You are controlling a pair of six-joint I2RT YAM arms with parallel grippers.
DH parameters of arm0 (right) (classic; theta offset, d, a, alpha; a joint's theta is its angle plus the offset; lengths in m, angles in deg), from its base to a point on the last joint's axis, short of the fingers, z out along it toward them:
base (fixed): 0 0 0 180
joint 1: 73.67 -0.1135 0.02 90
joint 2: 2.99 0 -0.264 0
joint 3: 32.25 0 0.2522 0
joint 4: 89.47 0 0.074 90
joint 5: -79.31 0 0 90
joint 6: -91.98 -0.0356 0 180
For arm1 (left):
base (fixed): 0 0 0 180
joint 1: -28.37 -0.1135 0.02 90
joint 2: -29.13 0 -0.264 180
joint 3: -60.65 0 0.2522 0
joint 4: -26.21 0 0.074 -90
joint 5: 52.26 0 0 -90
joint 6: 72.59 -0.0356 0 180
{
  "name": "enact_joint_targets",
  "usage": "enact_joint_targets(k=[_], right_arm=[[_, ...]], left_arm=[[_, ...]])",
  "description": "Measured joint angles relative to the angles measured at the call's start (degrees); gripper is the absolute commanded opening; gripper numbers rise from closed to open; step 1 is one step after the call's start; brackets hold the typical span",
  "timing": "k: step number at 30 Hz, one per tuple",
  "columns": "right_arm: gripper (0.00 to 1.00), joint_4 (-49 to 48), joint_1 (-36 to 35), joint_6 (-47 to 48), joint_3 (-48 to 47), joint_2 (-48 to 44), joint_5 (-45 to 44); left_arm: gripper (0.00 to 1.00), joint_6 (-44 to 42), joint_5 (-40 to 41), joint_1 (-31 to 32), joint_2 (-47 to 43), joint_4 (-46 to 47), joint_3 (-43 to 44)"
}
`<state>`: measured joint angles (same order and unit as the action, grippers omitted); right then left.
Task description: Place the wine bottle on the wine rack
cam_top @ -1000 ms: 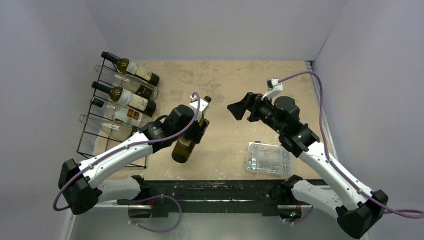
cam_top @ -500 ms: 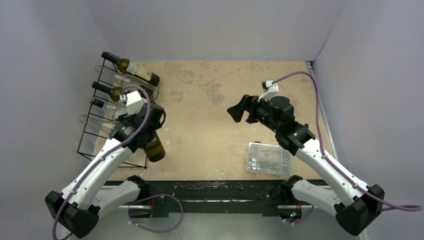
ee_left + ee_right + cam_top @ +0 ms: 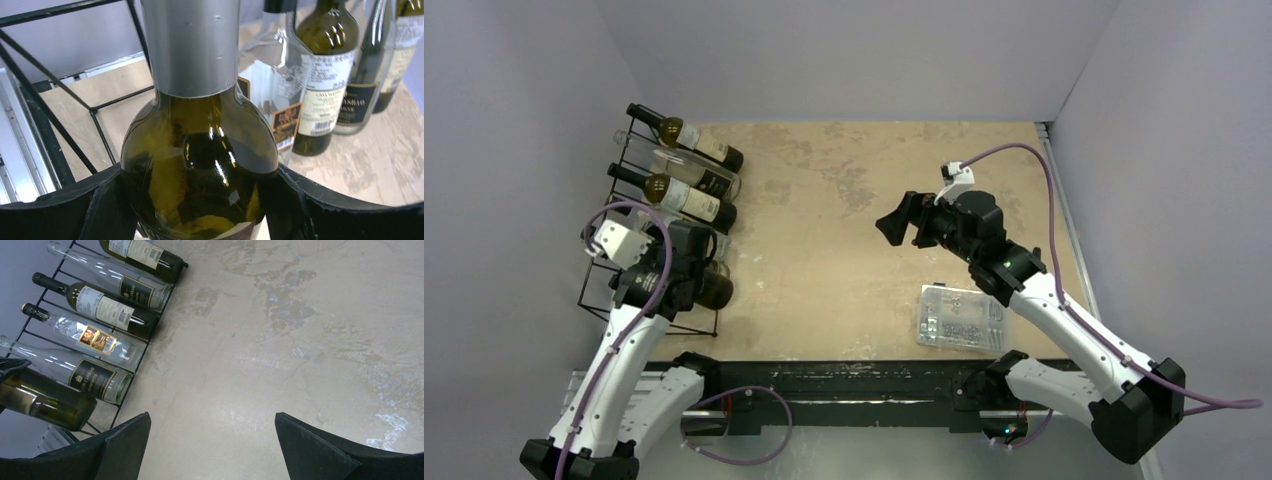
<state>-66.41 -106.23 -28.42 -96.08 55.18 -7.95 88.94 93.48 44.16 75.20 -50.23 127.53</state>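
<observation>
Left gripper (image 3: 200,212) clamps the wine bottle (image 3: 200,160) by its body, at the wine rack's (image 3: 599,285) near end beside stored bottles (image 3: 689,195); right gripper (image 3: 211,420) hangs wide open above the table (image 3: 844,180).

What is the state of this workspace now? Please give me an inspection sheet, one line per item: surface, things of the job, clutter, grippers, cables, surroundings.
Surface: beige mottled tabletop, with worn patches.
Job's things: black wire wine rack at the far left, holding five lying bottles; dark green glass wine bottle held at the rack's nearest row; whether it rests on the wire cannot be told.
Clutter: clear plastic box of small parts, on the right side.
Grippers: left gripper closed on the green bottle's body; right gripper open, empty, above the table.
Cables: purple cable on each arm; the left one loops above the rack.
Surroundings: pale grey walls on three sides.
</observation>
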Motion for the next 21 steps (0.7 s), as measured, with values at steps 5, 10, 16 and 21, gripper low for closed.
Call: enact_joint_targets(k=[5, 10, 16, 21], right_arm=[[0.99, -0.57, 0.11, -0.02, 0.39, 1.79, 1.01], [0.99, -0.79, 0.37, -0.02, 0.59, 3.89, 1.81], [0.99, -1.22, 0.61, -0.04, 0.59, 5.46, 3.02], [0.99, -2.1, 0.83, -0.46, 0.59, 5.55, 3.48]], left_arm=[[0.0, 4.46, 2.99, -2.32, 0.04, -1.05, -2.03], [0.0, 8.02, 4.63, -4.22, 0.68, -2.38, -4.28], [0.0, 13.25, 4.66, -6.45, 3.93, -4.0, -5.73], [0.0, 14.69, 3.69, -8.68, 6.67, -4.48, -6.27]])
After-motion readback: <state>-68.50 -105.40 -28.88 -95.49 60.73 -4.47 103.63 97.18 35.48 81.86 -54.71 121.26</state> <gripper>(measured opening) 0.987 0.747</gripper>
